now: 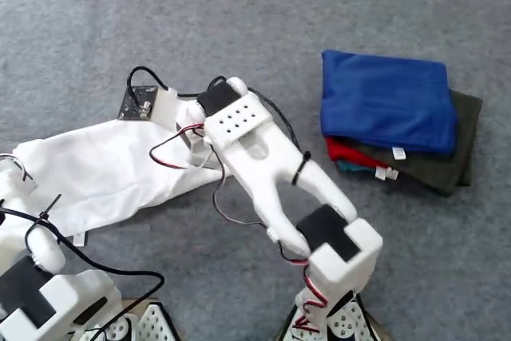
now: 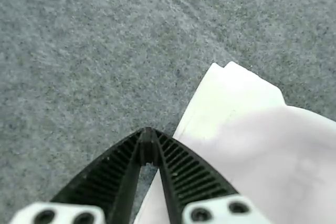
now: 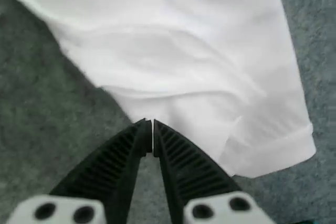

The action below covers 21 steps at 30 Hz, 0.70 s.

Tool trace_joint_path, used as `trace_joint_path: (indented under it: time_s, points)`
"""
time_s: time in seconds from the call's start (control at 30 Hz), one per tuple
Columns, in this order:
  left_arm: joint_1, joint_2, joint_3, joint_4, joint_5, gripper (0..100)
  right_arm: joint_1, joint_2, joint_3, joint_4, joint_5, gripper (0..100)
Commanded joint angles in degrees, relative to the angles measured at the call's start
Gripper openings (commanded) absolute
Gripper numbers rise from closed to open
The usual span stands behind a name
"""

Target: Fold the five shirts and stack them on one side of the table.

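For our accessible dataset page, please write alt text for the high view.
A white shirt lies partly folded on the left of the grey table, with the right arm stretched over it. On the right sits a stack of folded shirts, the blue shirt on top.

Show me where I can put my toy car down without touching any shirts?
Free: the far strip of table beyond the white shirt and the shirt stack; the gap between the right arm and that stack; the near corner below the stack. Crowded: near left, with shirt, arms, wires.
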Motion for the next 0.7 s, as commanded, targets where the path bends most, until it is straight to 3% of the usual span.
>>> trace_joint_path:
  time_s: [0.0,0.33,0.67]
  points:
    - [-0.1,-0.2,-1.0,-0.4,0.4,3,-1.8,-3.5,0.7,3.3,-0.2,1.5]
    - [-0.1,-0.2,-1.1,-0.4,0.4,3,-5.6,6.8,3.1,-14.2,-0.4,1.5]
    - [0.1,-0.2,-1.0,-0.4,0.3,3,-4.9,17.0,-10.9,-14.8,-0.4,1.5]
